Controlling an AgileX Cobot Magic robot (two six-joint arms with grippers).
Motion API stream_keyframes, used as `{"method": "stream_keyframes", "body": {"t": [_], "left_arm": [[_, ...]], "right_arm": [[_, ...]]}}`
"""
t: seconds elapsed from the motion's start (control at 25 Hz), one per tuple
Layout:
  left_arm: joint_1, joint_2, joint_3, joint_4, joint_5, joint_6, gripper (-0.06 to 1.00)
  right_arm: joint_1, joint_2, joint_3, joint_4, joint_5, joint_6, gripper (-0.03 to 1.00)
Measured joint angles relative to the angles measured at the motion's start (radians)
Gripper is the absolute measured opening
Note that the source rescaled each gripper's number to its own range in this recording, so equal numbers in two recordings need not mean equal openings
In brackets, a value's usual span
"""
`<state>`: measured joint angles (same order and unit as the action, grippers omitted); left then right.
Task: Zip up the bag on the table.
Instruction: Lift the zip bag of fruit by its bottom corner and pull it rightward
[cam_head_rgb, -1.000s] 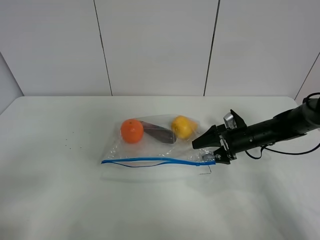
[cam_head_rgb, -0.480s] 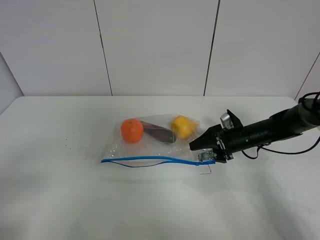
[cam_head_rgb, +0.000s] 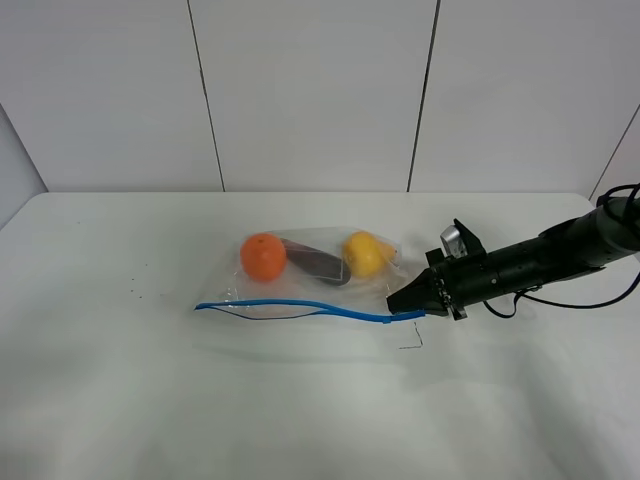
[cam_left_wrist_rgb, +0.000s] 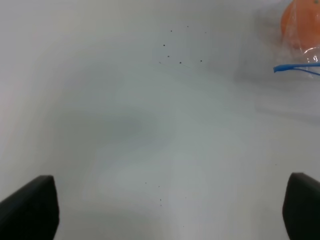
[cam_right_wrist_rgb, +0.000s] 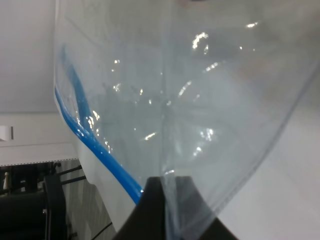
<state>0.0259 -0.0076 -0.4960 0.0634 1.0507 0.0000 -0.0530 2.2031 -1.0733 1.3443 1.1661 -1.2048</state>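
The bag (cam_head_rgb: 300, 288) lies mid-table (cam_head_rgb: 150, 400), clear and crinkly, its blue zipper strip (cam_head_rgb: 290, 306) along the near edge. Inside are an orange (cam_head_rgb: 263, 257), a dark thing (cam_head_rgb: 318, 266) and a yellow fruit (cam_head_rgb: 364, 253). My right gripper (cam_head_rgb: 401, 301) is shut on the bag's right end, at the zipper strip's end. In the right wrist view the fingers (cam_right_wrist_rgb: 155, 200) pinch the clear film (cam_right_wrist_rgb: 175, 100) beside the blue strip (cam_right_wrist_rgb: 95, 145). My left gripper (cam_left_wrist_rgb: 166, 207) is open over bare table, left of the bag; the strip's left end (cam_left_wrist_rgb: 295, 67) shows far off.
A thin bent line (cam_head_rgb: 412, 340) lies on the table just in front of the right gripper. Small dark specks (cam_head_rgb: 135, 290) dot the table left of the bag. The right arm's cable (cam_head_rgb: 590, 300) trails at the right edge. White wall panels stand behind.
My right gripper closed from open onto the bag's right end. The zipper strip's right end rose slightly and the strip now curves; the bag's left end shifted slightly left.
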Motion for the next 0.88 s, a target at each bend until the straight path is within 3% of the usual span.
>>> {"method": "stream_keyframes", "body": {"t": [0.88], "left_arm": [[0.0, 0.0, 0.0, 0.001, 0.0, 0.0, 1.0]], "right_arm": [[0.0, -0.003, 0.0, -0.008, 0.04, 0.03, 0.0]]}}
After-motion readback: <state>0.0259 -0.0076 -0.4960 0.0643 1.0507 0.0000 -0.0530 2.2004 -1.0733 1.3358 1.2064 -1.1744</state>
